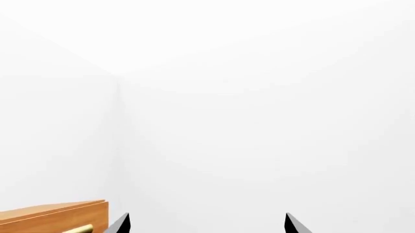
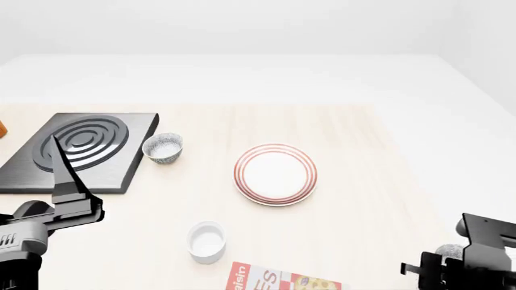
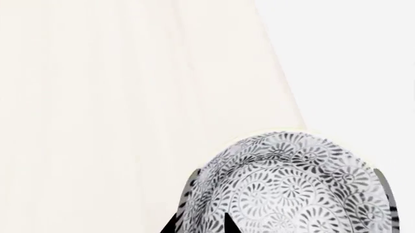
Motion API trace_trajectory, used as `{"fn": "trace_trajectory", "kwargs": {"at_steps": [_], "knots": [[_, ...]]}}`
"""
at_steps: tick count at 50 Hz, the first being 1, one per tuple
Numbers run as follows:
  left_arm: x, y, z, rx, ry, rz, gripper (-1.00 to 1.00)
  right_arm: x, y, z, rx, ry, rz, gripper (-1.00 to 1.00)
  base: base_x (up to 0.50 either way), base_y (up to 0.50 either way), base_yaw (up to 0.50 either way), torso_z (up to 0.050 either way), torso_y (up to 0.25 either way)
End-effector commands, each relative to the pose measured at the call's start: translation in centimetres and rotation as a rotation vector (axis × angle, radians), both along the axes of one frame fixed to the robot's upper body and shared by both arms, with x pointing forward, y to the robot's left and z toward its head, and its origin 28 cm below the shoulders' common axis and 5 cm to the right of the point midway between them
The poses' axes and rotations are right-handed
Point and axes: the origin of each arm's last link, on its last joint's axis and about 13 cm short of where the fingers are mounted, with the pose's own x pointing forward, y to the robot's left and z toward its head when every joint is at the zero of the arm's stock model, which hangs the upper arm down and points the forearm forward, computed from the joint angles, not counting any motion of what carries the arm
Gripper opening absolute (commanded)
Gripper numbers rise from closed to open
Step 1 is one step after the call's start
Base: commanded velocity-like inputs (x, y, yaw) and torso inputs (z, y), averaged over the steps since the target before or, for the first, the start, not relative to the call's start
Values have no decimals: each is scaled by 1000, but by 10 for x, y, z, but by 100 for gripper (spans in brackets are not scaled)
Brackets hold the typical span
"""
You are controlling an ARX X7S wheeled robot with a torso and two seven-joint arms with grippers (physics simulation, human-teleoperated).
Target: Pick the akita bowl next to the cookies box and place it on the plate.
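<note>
Here akita bowl sits between right gripper fingers.

simulated kitchen, stove burner, plate

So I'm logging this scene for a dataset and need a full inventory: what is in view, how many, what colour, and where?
table: one, pale wood, under everything.
stove plate: one, black with raised rings, far left of the table.
akita bowl: two, grey-and-white patterned; one beside the stove plate, the other close to the right wrist camera.
plate: one, white with red rings, table centre.
cup: one, plain white, near the plate.
cookies box: one, red and white, near edge, cut off.
wooden cabinet: one, brown, in the left wrist view.
left gripper: black, open, empty.
right gripper: black, lower right.
</note>
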Motion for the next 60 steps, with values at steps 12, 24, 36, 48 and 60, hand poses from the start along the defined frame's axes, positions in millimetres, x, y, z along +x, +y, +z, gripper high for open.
{"fn": "trace_trajectory", "kwargs": {"at_steps": [12, 24, 36, 48, 60], "knots": [[0, 0, 0, -1, -1, 4, 100, 4, 2, 13, 53, -175, -12, -100, 1, 0, 0, 0, 0], [0, 0, 0, 0, 1, 3, 100, 22, 7, 66, 6, -353, 68, -100, 0, 0, 0, 0, 0], [0, 0, 0, -2, 2, 5, 100, 54, 33, 104, 4, -462, 176, -100, 0, 0, 0, 0, 0], [0, 0, 0, -2, 3, 4, 100, 91, 67, 135, -33, -554, 340, -100, 0, 0, 0, 0, 0], [0, 0, 0, 0, 4, 5, 100, 134, 105, 153, -136, -613, 514, -100, 0, 0, 0, 0, 0]]}}
